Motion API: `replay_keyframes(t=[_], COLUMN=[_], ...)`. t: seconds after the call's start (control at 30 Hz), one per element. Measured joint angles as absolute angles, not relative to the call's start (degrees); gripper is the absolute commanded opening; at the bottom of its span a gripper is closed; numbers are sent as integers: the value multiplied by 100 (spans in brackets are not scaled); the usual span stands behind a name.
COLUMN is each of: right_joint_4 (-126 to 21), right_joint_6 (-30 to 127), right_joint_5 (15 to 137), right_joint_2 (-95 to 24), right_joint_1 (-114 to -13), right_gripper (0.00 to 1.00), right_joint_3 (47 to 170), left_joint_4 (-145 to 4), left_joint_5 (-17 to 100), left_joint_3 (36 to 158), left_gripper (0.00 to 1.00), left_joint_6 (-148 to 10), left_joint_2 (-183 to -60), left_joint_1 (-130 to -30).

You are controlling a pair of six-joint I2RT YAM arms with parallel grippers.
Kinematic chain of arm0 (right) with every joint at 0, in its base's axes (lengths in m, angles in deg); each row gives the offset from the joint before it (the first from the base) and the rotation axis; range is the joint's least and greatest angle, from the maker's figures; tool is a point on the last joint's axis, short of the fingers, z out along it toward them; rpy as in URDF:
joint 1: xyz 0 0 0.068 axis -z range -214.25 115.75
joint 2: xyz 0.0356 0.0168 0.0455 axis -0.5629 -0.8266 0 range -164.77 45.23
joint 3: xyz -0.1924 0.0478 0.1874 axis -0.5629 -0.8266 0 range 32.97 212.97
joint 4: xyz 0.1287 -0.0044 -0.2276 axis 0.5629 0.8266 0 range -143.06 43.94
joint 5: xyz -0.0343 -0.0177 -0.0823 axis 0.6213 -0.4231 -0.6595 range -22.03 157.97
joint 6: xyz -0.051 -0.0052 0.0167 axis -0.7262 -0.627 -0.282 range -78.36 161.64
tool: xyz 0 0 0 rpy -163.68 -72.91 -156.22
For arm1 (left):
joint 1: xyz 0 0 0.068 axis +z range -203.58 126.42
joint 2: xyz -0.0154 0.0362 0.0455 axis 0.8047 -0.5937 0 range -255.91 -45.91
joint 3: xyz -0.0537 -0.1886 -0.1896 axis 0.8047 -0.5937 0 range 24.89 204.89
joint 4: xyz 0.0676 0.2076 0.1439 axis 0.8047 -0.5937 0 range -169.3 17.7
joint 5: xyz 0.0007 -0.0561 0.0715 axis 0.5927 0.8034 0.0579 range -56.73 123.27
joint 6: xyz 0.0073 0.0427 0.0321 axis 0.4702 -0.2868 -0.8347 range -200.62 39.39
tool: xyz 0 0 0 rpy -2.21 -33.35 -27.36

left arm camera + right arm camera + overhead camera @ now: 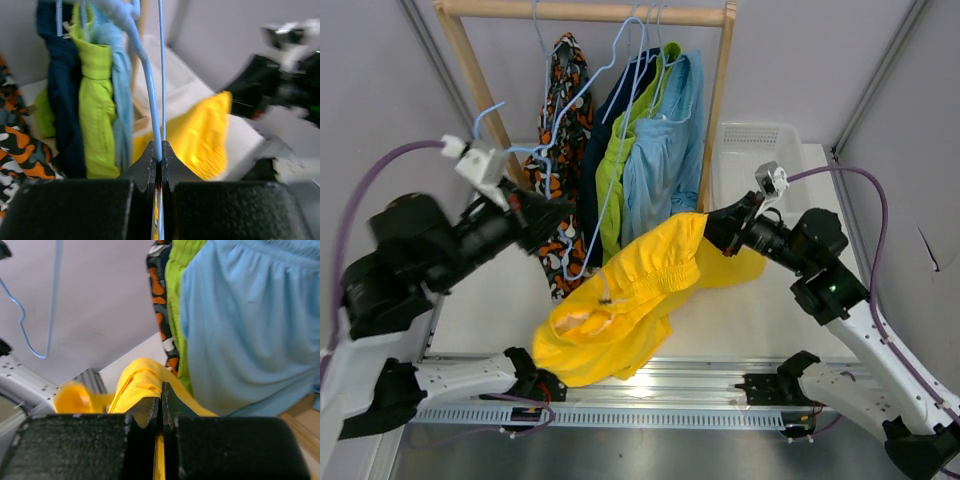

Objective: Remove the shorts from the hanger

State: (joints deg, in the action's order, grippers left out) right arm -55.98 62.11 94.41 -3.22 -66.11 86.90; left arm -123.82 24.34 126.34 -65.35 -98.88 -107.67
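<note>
Jaws, left gripper (159, 152): clenched on the blue hanger (149, 95) wire.
Jaws, right gripper (161, 399): clenched on a fold of the yellow shorts (620, 295).
Yellow shorts: centre of the top view, bunched and sagging between the two grippers (no wire runs inside them).
Progress: I judge this pair fully off.
Left to do: light blue shorts (665, 170), lime green shorts (613, 165), navy shorts (598, 140) and patterned shorts (565, 110) hang from the wooden rack (580, 11), upper centre.

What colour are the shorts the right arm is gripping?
Yellow; the shorts show best in the top external view.
</note>
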Motion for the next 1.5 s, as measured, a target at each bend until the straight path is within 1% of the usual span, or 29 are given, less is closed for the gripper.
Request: replay_keyframes(t=[0.1, 0.17, 0.23, 0.37, 0.47, 0.5, 0.53, 0.6, 0.73, 0.83, 0.9, 0.97, 1.03, 1.1, 1.23, 1.33, 1.43, 1.47, 1.5], right_joint_4=[-4774, -4282, -4026, -3795, -3694, -3707, -3882, -4385, -5121, -5287, -5397, -5604, -5816, -5856, -5860, -5928, -6293, -6472, -6564], right_joint_6=[5800, 5586, 5450, 5503, 5693, 5835, 5995, 6451, 7092, 7334, 7374, 7376, 7332, 7278, 7116, 6878, 6594, 6504, 6443], right_joint_5=[9036, 8824, 8706, 8724, 8752, 8798, 8796, 8835, 8774, 8787, 8844, 8923, 8940, 8944, 8977, 8938, 8732, 8612, 8477], right_joint_2=[-599, -955, -1508, -2903, -4127, -4748, -5220, -5836, -6588, -7182, -7340, -7305, -7189, -7145, -6881, -6212, -5193, -4892, -4632], right_joint_1=[-6681, -6440, -5955, -4506, -3818, -3612, -3459, -3169, -2812, -2742, -2762, -2814, -2893, -2996, -3201, -3359, -3584, -3662, -3746], right_gripper=[0, 0, 0, 0, 0, 0, 0, 0, 0, 0, 0, 0, 0, 0, 0, 0, 0, 7, 28], right_joint_3=[9471, 10330, 11492, 14185, 16301, 17315, 17982, 18517, 18415, 18157, 17593, 16565, 15495, 14743, 14076, 13634, 12806, 12500, 12196], left_joint_4=[-12258, -12194, -12111, -12402, -12522, -12518, -12511, -12479, -12308, -12326, -12396, -12645, -12935, -13189, -13552, -13963, -14282, -14376, -14516], left_joint_5=[1599, 1202, 1070, 1103, 1140, 1153, 1175, 1204, 1285, 1282, 1208, 1059, 904, 736, 380, -60, -599, -766, -1032], left_joint_3=[12632, 12385, 11777, 10726, 10400, 10357, 10330, 10328, 10243, 10145, 10149, 10295, 10726, 11285, 12435, 13325, 13880, 13952, 14033], left_gripper=[0, 0, 0, 0, 0, 0, 0, 0, 0, 0, 0, 0, 0, 0, 0, 0, 0, 0, 0], left_joint_6=[-6574, -6552, -6487, -6220, -5999, -5940, -5890, -5794, -5654, -5599, -5591, -5562, -5564, -5571, -5667, -5759, -5857, -5866, -5864], left_joint_2=[-10594, -10927, -11001, -10568, -9936, -9746, -9617, -9399, -9429, -9506, -9547, -9528, -9534, -9532, -9517, -9477, -9486, -9499, -9547], left_joint_1=[-10769, -10789, -10856, -11020, -11151, -11197, -11241, -11296, -11409, -11462, -11470, -11475, -11486, -11486, -11486, -11488, -11488, -11486, -11488])
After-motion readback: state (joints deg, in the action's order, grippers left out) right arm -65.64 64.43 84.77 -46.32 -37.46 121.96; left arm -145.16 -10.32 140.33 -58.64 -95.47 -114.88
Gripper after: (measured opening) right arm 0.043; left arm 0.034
